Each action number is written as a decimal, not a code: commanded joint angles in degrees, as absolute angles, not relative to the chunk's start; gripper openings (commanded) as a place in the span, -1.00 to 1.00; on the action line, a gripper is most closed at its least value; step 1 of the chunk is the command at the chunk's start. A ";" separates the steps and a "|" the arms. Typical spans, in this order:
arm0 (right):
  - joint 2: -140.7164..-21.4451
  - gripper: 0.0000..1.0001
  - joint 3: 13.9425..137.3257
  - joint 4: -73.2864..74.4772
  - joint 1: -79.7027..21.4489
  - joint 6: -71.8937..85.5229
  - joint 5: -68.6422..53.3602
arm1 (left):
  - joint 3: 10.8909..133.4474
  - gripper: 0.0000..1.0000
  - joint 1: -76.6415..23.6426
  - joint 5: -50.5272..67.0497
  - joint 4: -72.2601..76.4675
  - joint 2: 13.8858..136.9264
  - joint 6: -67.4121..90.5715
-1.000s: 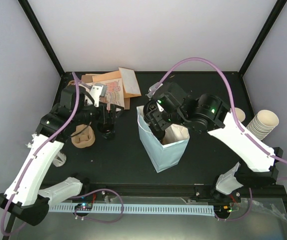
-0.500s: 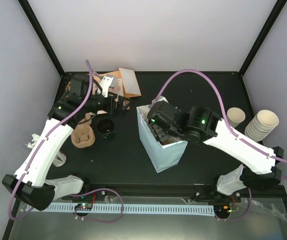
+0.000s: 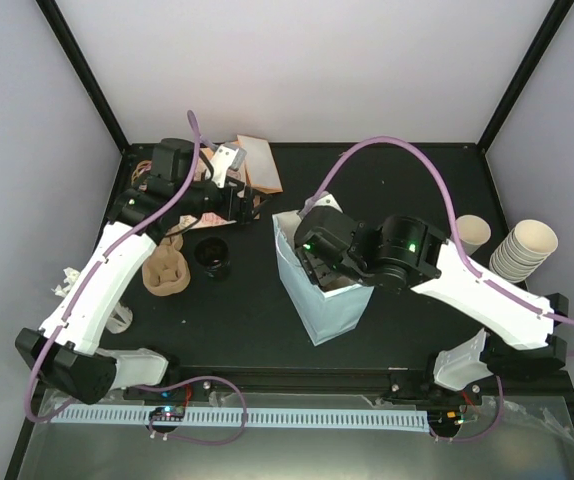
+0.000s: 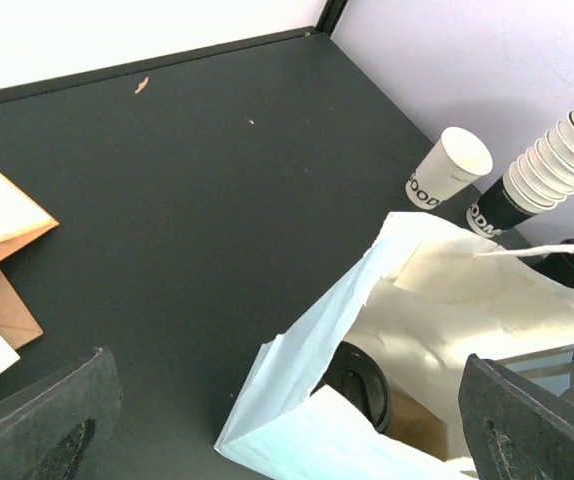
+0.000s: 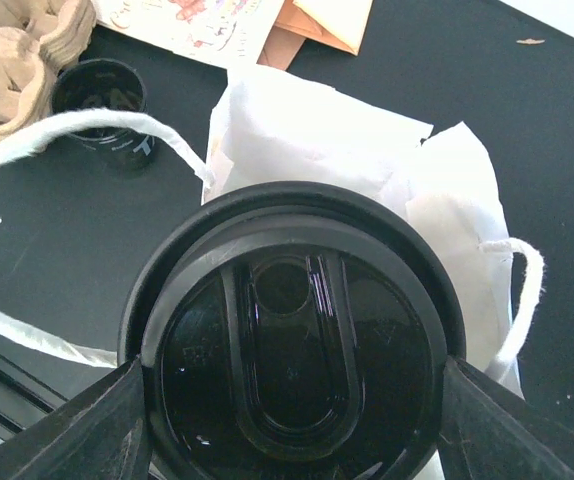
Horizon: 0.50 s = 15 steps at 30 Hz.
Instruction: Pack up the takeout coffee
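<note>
Currently your right claw (image 5: 292,385) is clamped on the takeout coffee (image 5: 289,300), which shows only its round black plastic lid. You hold it at the open mouth of the upright white paper bag (image 3: 329,305) (depth inside: cannot tell). Your left claw (image 3: 239,207) stands wide apart, gripping nothing, above the black table (image 3: 237,320) beside the tan paper envelopes (image 3: 257,165).

Robot lab test cell, not a café. Matte black surface (image 3: 407,180) boxed in by plain pale walls (image 3: 297,70) and black frame struts (image 3: 82,70). Two white arms, left (image 3: 97,290) and right (image 3: 487,290), bolted at the near edge. Purple cables (image 3: 387,143) loop overhead, slotted white cable duct (image 3: 297,417) along the front.
</note>
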<state>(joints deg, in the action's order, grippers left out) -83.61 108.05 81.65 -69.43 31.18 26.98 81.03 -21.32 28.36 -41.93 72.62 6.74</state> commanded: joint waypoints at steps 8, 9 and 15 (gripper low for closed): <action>-80.60 -0.03 97.47 77.91 -70.05 34.80 27.09 | 83.48 0.88 -20.98 30.01 -41.55 74.52 2.68; -80.15 -0.03 96.20 77.69 -70.10 34.79 26.48 | 83.27 0.88 -20.96 30.06 -41.46 74.31 2.42; -76.70 -0.03 89.77 76.79 -70.03 34.24 25.21 | 83.02 0.89 -21.00 31.37 -41.02 73.74 1.35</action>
